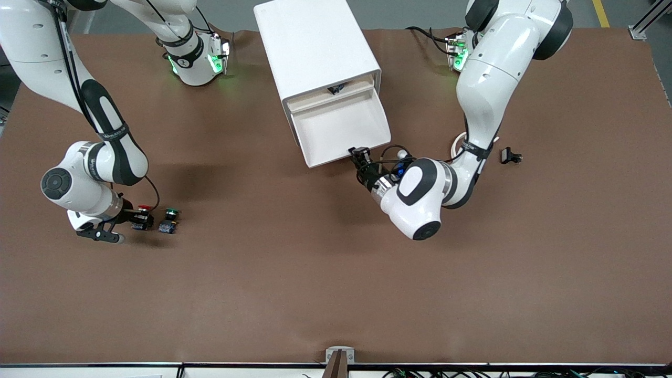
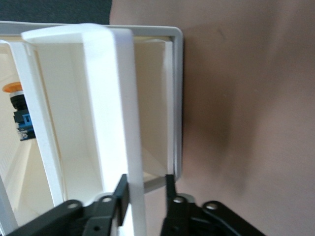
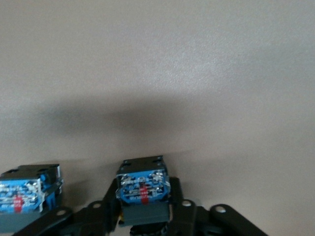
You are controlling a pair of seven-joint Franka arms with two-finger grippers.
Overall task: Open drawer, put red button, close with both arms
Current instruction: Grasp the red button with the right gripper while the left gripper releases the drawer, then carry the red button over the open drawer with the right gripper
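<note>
**Drawer left open while the red button is being gripped at the table's right-arm end**

The right gripper (image 1: 137, 218), at the lower left of the front view, has its jaws closing on the red button (image 1: 143, 210), which sits low at the table (image 1: 315, 283) surface; in the right wrist view the button's blue base (image 3: 142, 189) sits squarely between the 2 fingers (image 3: 106, 214). A squeeze on the body suits a lift. Just beside it stands the green button (image 1: 170, 213), untouched, its blue base visible at the lower left of the right wrist view.

The left gripper (image 1: 361, 156), near the centre of the front view, has its jaws opening to let go of the front wall of the drawer (image 1: 341, 131), close to one corner, as the left wrist view shows with a finger (image 2: 120, 194) on each face of the wall. The drawer stands pulled well out of the white cabinet (image 1: 315, 47), judged to be left open as a landing place. Its floor looks bare in the front view. The left wrist view also shows an orange-capped switch (image 2: 17, 110) in a compartment at the frame's left edge.

The table is covered in plain brown matting. A small black part (image 1: 510, 156) lies at the middle right, near the left arm. Grey floor shows along the top edge.
</note>
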